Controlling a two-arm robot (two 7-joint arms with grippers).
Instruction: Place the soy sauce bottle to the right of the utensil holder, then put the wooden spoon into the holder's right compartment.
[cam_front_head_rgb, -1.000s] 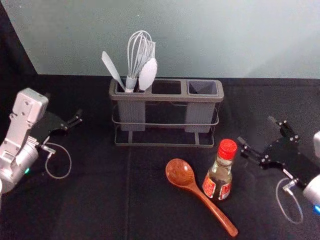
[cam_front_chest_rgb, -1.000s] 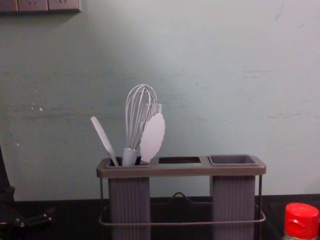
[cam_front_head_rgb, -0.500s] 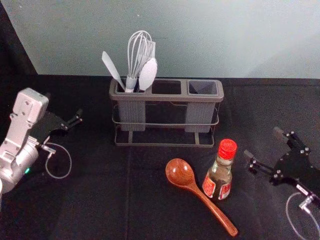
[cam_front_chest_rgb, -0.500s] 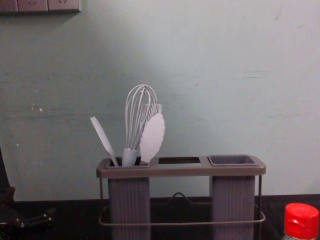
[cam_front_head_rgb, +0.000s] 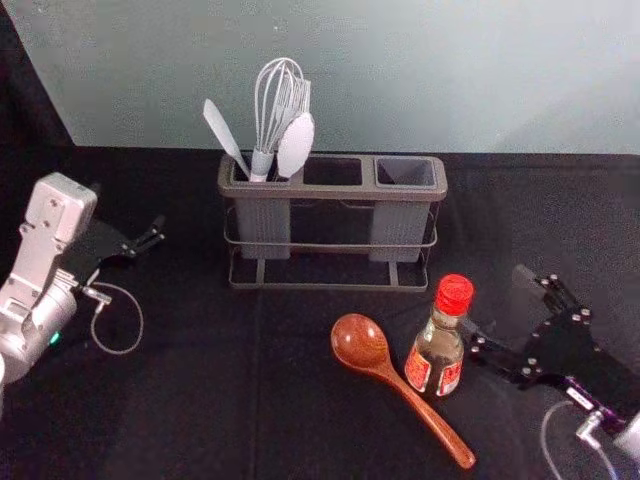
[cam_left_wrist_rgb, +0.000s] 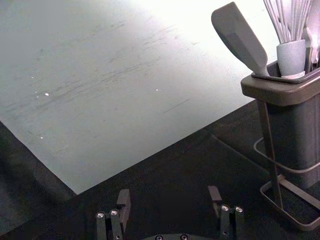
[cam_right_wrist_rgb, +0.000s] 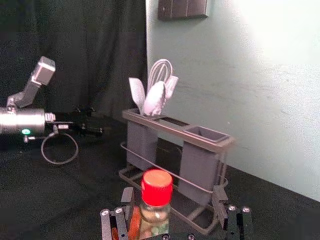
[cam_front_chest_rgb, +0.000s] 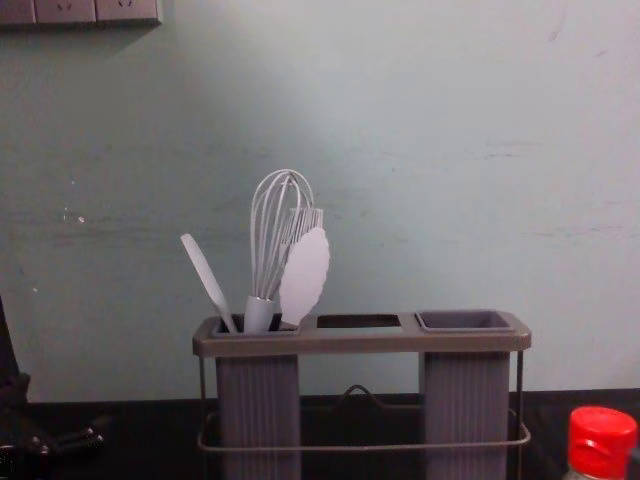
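My right gripper (cam_front_head_rgb: 498, 300), spread wide, is now nearer the red-capped glass soy sauce bottle (cam_front_head_rgb: 435, 350); grasp alignment likely follows.

Lab-like setting, silver robot arm (cam_front_head_rgb: 42, 245), black-covered table (cam_front_head_rgb: 190, 400), dark curtain (cam_right_wrist_rgb: 90, 50), scuffed pale wall (cam_front_chest_rgb: 450, 180), sockets (cam_front_chest_rgb: 68, 10)

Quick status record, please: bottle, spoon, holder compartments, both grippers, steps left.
soy sauce bottle: upright on table, in front of holder's right end
wooden spoon: lying on table beside bottle
left compartment: whisk and other pale utensils
right compartment: no utensil standing in it
right gripper: open at bottle; contact unclear
left gripper: open, left of holder
steps left: bottle placement, then spoon
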